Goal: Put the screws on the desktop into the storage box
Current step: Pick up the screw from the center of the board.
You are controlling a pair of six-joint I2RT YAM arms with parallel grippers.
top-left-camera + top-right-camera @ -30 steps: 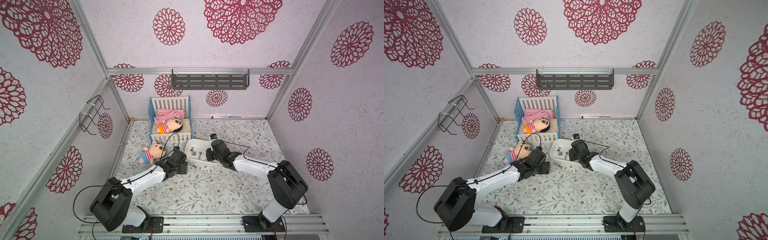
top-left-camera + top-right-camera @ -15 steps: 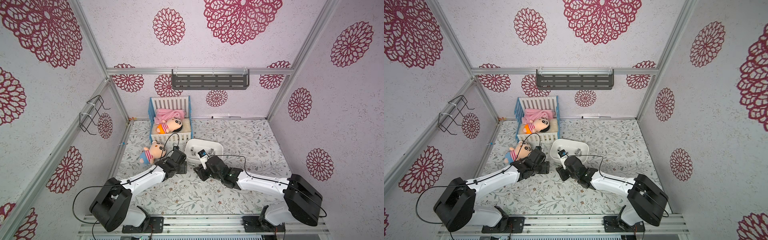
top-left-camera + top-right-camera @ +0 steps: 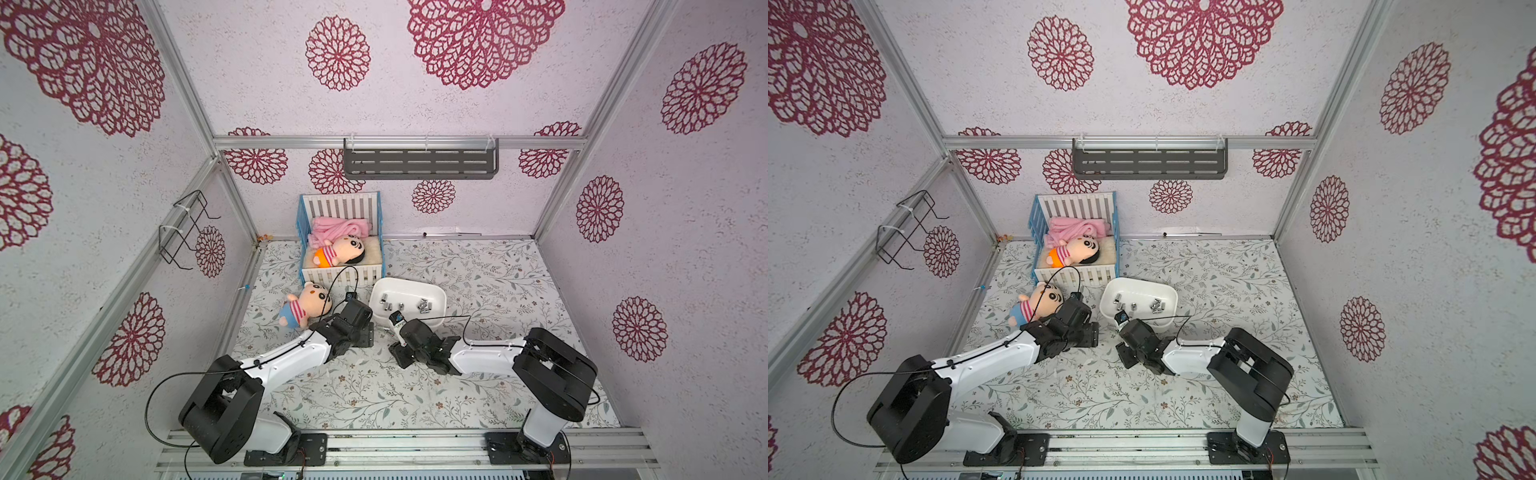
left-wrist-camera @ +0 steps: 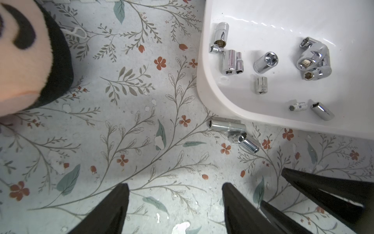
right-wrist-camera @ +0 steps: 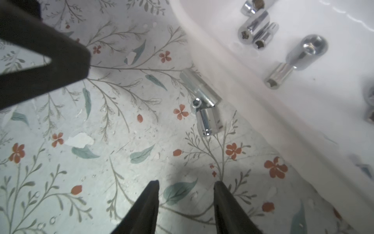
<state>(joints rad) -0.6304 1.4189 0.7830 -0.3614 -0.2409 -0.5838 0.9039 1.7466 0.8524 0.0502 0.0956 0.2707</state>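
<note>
Three shiny silver screws [image 4: 227, 126] [image 5: 208, 121] lie together on the leafy desktop [image 3: 478, 282], tight against the near side of the white storage box [image 3: 411, 286]. Several more screws [image 4: 263, 62] rest inside the box. My left gripper [image 4: 175, 184] hangs open and empty low over the desktop, to the box's near left [image 3: 365, 336]. My right gripper [image 5: 186, 182] is also open and empty, just short of the three loose screws [image 3: 398, 354]. Each wrist view shows the other gripper's fingers [image 4: 315, 188] [image 5: 50, 60] close by.
A plush doll [image 3: 305, 305] lies on the desktop just left of my left gripper. Behind it stands a blue-and-white crib [image 3: 340, 249] holding another doll. The storage box [image 3: 1142, 286] sits right of the crib. A grey shelf [image 3: 419, 164] hangs on the back wall.
My right arm has swung from over the storage box down to the desktop in front of it, and its jaws have opened. The left arm has stayed put.
</note>
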